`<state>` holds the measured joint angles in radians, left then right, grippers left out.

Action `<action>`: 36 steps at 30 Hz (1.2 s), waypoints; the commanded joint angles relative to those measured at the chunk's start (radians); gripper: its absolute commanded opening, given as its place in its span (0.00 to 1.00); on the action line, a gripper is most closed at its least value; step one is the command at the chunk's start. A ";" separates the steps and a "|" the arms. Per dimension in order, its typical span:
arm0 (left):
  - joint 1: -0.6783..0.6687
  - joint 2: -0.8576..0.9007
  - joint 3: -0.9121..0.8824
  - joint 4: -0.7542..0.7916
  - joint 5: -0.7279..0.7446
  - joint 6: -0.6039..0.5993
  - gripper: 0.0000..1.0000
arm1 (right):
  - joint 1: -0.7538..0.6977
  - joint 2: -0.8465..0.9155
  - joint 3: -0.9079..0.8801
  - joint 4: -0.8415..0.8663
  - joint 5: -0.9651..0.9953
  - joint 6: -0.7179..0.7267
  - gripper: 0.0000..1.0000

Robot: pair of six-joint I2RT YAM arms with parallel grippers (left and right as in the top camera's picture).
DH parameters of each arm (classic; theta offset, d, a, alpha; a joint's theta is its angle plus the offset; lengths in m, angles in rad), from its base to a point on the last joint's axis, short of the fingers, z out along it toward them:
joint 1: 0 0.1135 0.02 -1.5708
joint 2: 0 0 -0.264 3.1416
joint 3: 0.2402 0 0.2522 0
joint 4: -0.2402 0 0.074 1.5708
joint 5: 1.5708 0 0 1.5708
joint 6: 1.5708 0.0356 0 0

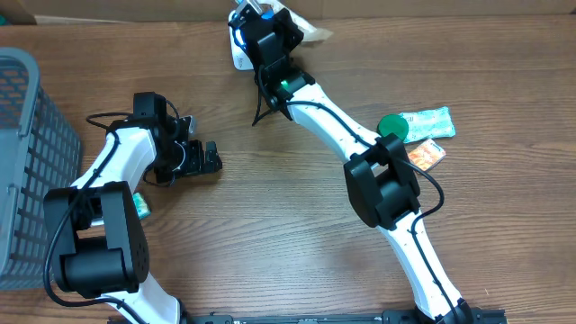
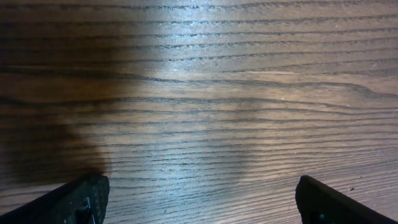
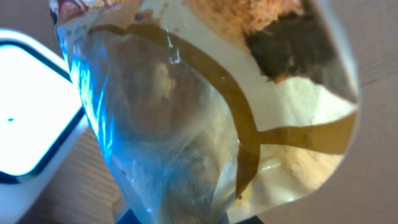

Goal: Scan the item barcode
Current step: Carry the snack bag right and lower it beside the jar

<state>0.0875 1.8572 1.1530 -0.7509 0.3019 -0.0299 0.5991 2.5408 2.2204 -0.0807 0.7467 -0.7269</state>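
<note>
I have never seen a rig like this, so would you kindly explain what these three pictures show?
These are two robot arms at a wooden table, each ending in a two-finger gripper. One picture looks down from above; the other two come from cameras on the wrists. The left gripper is open and empty over bare wood. The right gripper is shut on a shiny packet, held beside a white scanner. A grey basket stands at the left; a green packet and an orange packet lie at the right.
</note>
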 commanded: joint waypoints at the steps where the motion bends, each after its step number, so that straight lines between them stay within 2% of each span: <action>1: 0.002 0.013 0.013 0.000 -0.002 0.008 1.00 | -0.004 -0.258 0.025 -0.203 -0.120 0.271 0.04; 6: 0.002 0.013 0.013 0.000 -0.002 0.008 1.00 | -0.006 -0.482 0.025 -0.449 -0.230 0.483 0.04; 10: 0.002 0.013 0.013 0.000 -0.002 0.008 1.00 | -0.035 -0.724 0.025 -0.706 -0.394 0.695 0.04; 13: 0.002 0.013 0.013 0.000 -0.002 0.008 1.00 | -0.076 -0.856 0.025 -0.874 -0.427 0.834 0.04; 19: 0.002 0.013 0.013 0.000 -0.002 0.008 1.00 | -0.282 -1.034 0.025 -1.261 -0.432 1.089 0.04; 24: 0.002 0.013 0.013 0.000 -0.002 0.008 1.00 | -0.531 -1.030 0.019 -1.519 -0.584 1.101 0.04; 27: 0.002 0.013 0.013 0.000 -0.002 0.008 0.99 | -0.656 -0.998 -0.024 -1.592 -0.675 1.066 0.04; 31: 0.002 0.013 0.013 0.000 -0.002 0.008 1.00 | -0.784 -0.952 -0.185 -1.563 -0.851 0.943 0.04; 36: 0.002 0.013 0.013 0.000 -0.002 0.008 1.00 | -0.865 -0.919 -0.407 -1.469 -0.909 0.880 0.04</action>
<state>0.0875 1.8572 1.1530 -0.7513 0.3023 -0.0299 -0.2264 1.6119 1.9083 -1.5818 -0.0727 0.2184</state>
